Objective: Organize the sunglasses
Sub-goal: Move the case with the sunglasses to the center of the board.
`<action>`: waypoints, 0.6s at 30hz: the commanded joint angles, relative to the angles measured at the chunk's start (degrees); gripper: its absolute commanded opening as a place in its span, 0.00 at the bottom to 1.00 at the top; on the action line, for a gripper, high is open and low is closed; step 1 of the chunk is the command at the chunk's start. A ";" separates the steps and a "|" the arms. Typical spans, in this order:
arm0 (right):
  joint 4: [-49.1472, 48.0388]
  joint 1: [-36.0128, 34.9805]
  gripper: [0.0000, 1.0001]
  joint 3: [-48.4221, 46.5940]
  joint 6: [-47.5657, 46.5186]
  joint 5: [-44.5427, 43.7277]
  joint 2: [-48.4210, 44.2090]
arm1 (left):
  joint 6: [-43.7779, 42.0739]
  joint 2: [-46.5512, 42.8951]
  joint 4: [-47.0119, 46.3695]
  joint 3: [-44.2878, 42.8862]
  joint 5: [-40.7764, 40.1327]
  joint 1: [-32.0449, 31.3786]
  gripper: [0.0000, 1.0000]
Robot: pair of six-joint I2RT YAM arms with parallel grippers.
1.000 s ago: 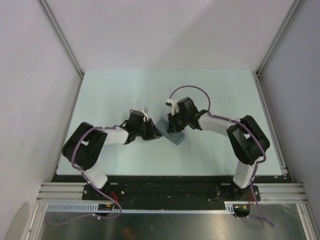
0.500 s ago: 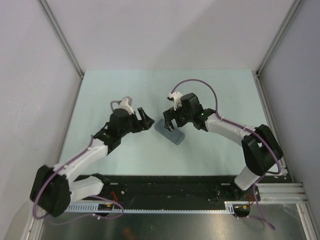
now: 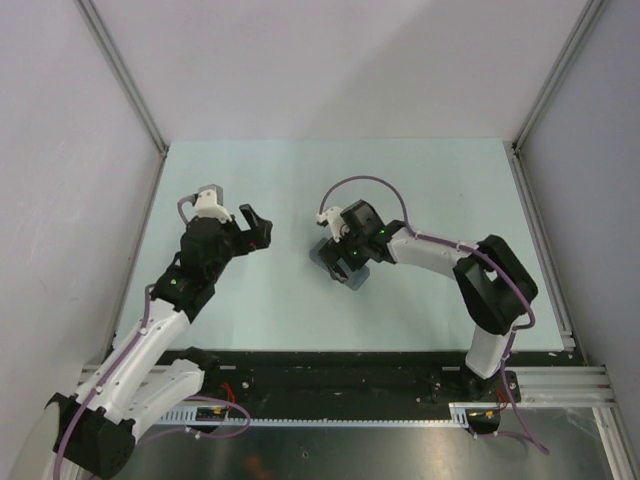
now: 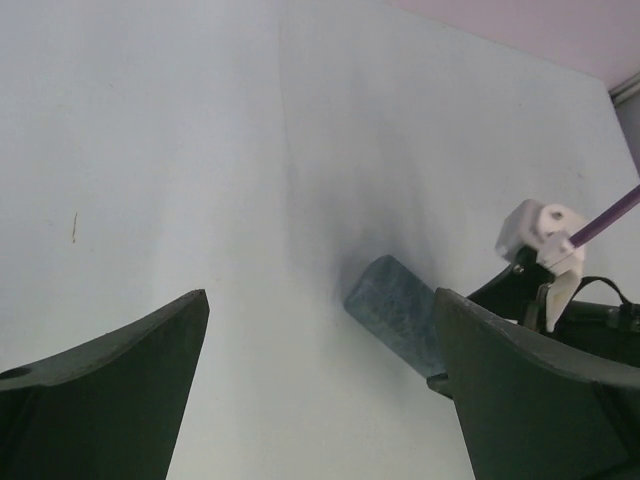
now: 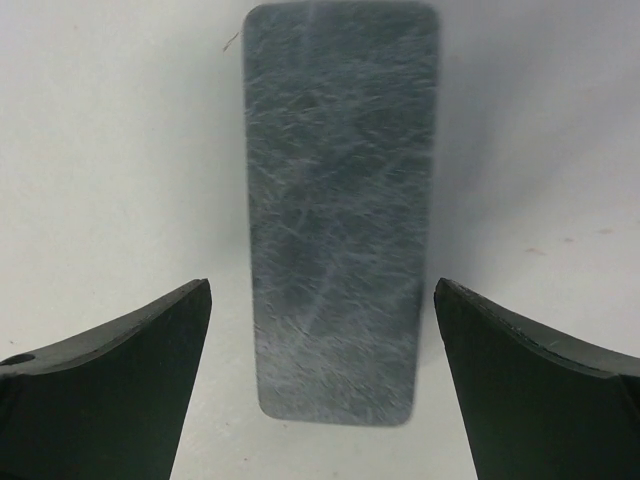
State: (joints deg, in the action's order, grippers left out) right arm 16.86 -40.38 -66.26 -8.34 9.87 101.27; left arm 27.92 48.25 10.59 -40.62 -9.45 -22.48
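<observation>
**Case closed, both grippers empty**

At mid-frame of the top view the right gripper [image 5: 322, 290] hovers with its jaws spread over the closed grey case [image 5: 340, 200], which lies flat on the table [image 3: 430, 180]. It would do best to close on the case and shift it. Left of centre, the left gripper [image 3: 255, 222] is spread too and holds nothing. The sunglasses show nowhere and are probably inside the case.

The oblong case [image 5: 340, 200] lying between the fingers [image 5: 110, 380] of the right gripper [image 5: 320, 300] is grey and matt, with a rough, scratchy, fibrous texture. The fingers look like smooth matt dark plastic. The table [image 5: 120, 150] under them is pale, smooth and matt.
</observation>
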 commanded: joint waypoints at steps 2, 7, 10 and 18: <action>1.77 -2.68 1.00 -3.26 -1.24 -2.83 3.66 | -1.73 0.44 2.24 -0.78 1.27 0.86 1.00; 0.72 -2.86 0.93 -3.35 1.65 -7.22 5.25 | -0.85 1.05 2.24 0.37 2.16 1.30 1.00; 1.07 -2.95 0.81 -3.35 3.23 -9.60 5.34 | -1.03 1.50 2.33 0.46 2.60 1.47 1.00; 2.03 -0.58 0.43 -3.26 14.30 -22.25 2.27 | -0.94 3.34 2.24 0.37 3.47 1.82 1.00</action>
State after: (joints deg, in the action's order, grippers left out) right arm 18.46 -42.89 -67.53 -1.28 -2.74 106.34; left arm 27.38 51.05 13.26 -40.21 -7.09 -21.21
